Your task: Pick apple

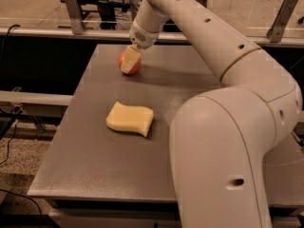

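The tool (130, 61) sits low at the small round red apple (136, 68) on the grey counter (95, 165), placed for grasping; closure cannot be told.

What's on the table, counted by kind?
Apple: 1
Sponge: 1
Total: 2
Gripper is down at the apple, near the far edge of the table.
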`<state>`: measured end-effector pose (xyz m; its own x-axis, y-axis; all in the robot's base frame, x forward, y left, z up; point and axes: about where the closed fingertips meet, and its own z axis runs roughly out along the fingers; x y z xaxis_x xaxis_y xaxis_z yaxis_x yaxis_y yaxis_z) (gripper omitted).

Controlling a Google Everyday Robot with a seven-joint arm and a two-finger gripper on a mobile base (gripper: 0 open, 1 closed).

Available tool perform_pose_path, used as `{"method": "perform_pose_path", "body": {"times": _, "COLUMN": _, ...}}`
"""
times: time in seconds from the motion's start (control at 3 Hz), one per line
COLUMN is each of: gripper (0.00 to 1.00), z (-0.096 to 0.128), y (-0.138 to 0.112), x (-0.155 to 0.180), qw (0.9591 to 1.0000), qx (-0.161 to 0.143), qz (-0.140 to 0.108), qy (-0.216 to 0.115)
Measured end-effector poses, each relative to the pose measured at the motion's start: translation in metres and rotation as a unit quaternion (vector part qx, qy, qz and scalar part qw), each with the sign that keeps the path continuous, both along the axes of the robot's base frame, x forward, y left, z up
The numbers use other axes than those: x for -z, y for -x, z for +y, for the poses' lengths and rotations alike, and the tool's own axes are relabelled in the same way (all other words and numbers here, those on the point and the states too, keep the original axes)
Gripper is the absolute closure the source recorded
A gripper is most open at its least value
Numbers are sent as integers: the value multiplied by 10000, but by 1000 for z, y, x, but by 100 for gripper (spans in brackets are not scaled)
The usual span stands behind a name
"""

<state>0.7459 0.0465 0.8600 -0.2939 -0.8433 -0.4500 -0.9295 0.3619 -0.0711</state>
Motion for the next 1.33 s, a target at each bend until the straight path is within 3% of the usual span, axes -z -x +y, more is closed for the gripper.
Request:
{"method": "perform_pose_path", "body": {"times": 0.33, "gripper": 72, "z": -5, "y": 0, "x": -7, "qw": 10000, "qx": -41, "qz": -74, "qy": -24}}
{"method": "perform_pose_path", "body": {"times": 0.67, "gripper": 94, "z": -11, "y": 10, "x": -37, "qw": 9992, "qx": -240, "qz": -289, "qy": -93}}
{"method": "perform_pose_path", "body": {"times": 1.0, "gripper": 100, "z": -15, "y": 30, "x": -82, "qw": 9961, "qx": -626, "qz": -572, "qy": -231}}
{"method": "perform_pose_path", "body": {"times": 1.33, "gripper": 100, "z": -11, "y": 44, "x": -108, "qw": 9924, "qx": -938, "qz": -718, "qy": -359}}
